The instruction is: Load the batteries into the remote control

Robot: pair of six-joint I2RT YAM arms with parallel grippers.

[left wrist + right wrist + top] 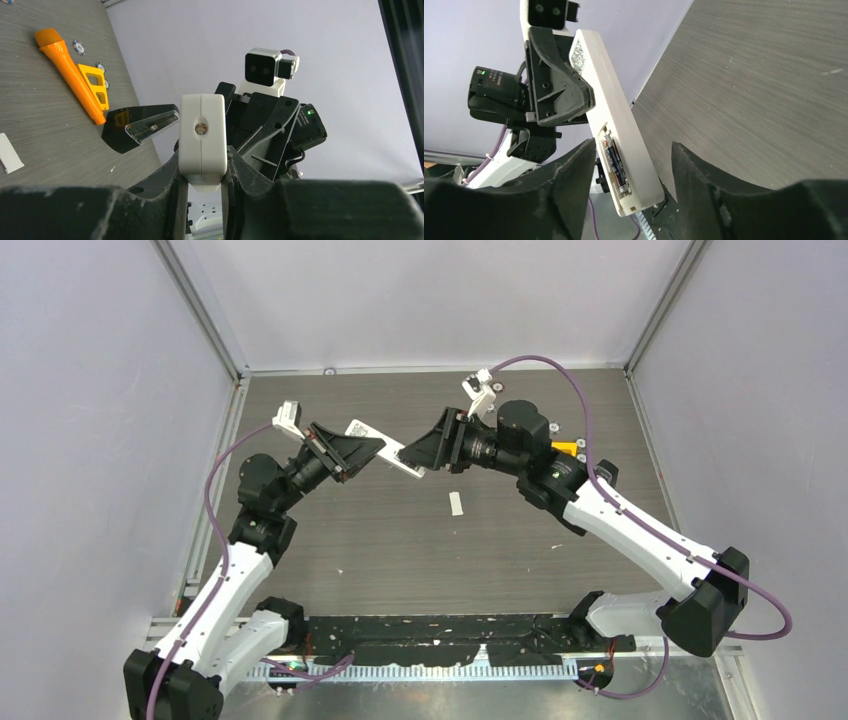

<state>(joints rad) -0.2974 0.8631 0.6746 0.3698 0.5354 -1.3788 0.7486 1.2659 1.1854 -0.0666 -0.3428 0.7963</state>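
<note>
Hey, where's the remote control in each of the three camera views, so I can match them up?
Top external: the remote control is upper centre, slanting.
Left wrist: remote control dead centre, seen end-on.
Right wrist: remote control left of centre, slanting.
Shared landmark: the left gripper clamped on it.

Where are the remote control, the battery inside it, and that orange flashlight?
remote control (pixel 624 127): right wrist view, middle of its white body.
battery (pixel 616 167): right wrist view, dark body in the open compartment.
orange flashlight (pixel 71 77): left wrist view, middle of its barrel.
</note>
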